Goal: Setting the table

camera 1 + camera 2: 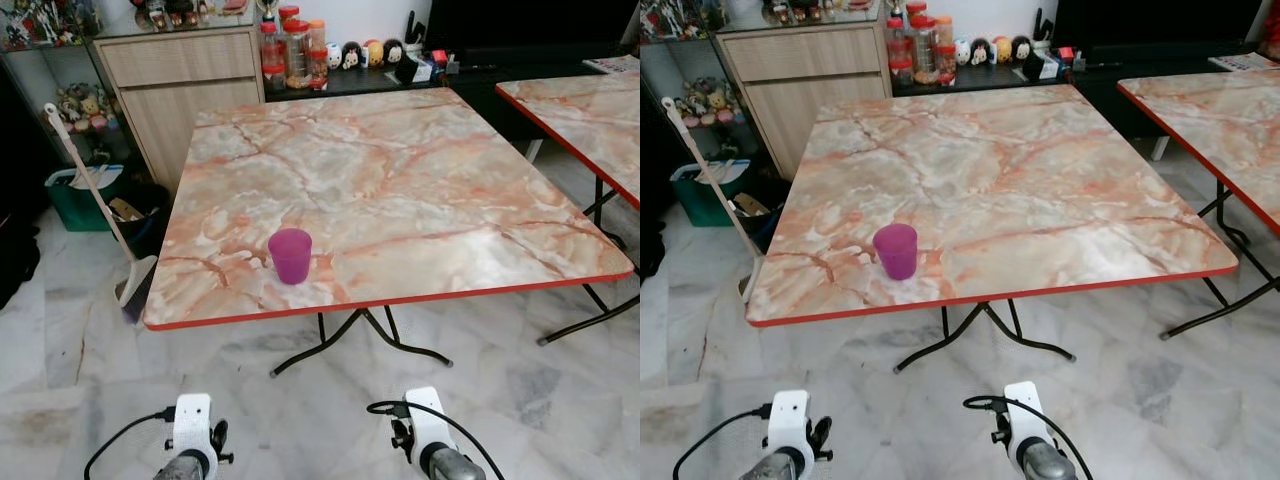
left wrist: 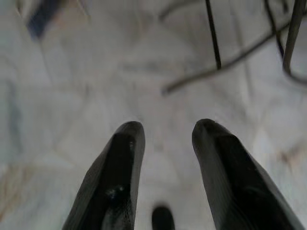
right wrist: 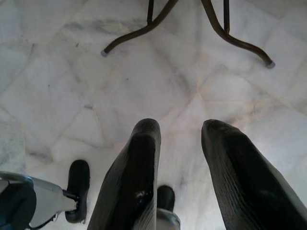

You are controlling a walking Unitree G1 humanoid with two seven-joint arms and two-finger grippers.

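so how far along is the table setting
Done: one purple cup stands near the front edge of the marble table. In hand: nothing; the left hand and right hand hang open over the floor. Left: everything else, since the cup is the table's sole item.

The floor point(image 1: 70, 330) was pale grey-veined marble tile. A folding table point(image 1: 400, 180) with an orange marble-pattern top, red edging and black metal legs stood at centre; a second matching table point(image 1: 590, 110) stood to its right. A light wood cabinet point(image 1: 185, 85) stood against the far wall, beside a low dark shelf point(image 1: 350, 78) carrying jars and figurines. A broom point(image 1: 100, 200) leaned near a green bin point(image 1: 80, 200).
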